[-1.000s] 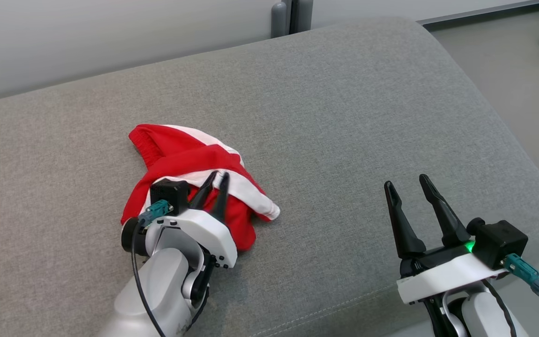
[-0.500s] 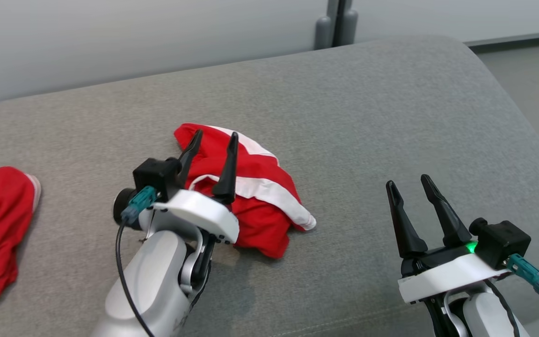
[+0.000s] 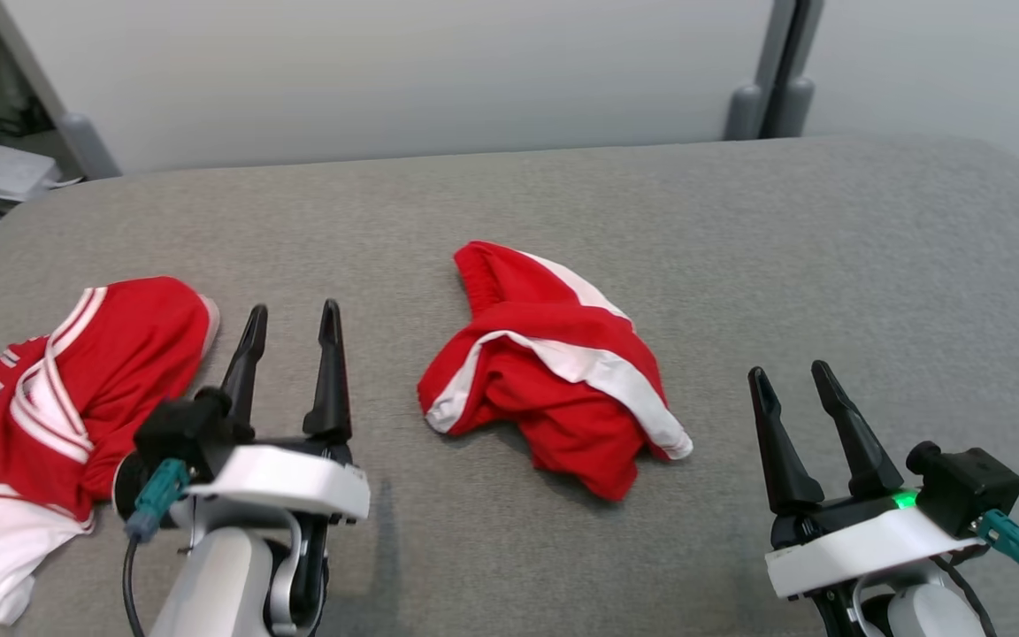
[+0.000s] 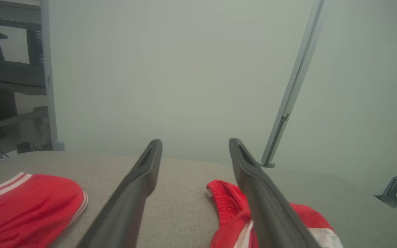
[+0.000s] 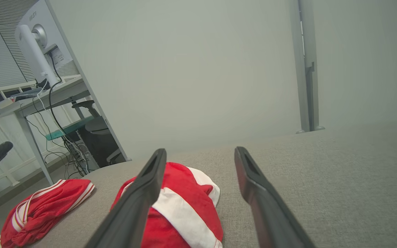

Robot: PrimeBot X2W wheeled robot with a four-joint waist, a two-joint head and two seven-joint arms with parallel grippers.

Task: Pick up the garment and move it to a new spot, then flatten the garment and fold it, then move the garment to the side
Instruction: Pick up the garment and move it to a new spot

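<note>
Red garment point(image 3: 554, 380) heaped, underside out of sight; jersey point(image 3: 76, 380) partly off-frame; left and right jaws wide, empty.

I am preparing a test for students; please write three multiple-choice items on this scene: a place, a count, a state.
1. Where does the crumpled red garment with white stripes lie on the grey fabric cushion?
A. Between the left pincer and the right pincer
B. Left of both pincers
C. Over the far edge

2. How many red garments lie on the cushion?
A. One
B. Two
C. Three

3. How is the left pincer?
A. Open and empty
B. Shut on cloth
C. Shut on nothing

Key:
1A: it lies midway between them in the head view.
2B: a red jersey with white trim lies at the left too.
3A: its jaws stand apart, with nothing between.
</note>
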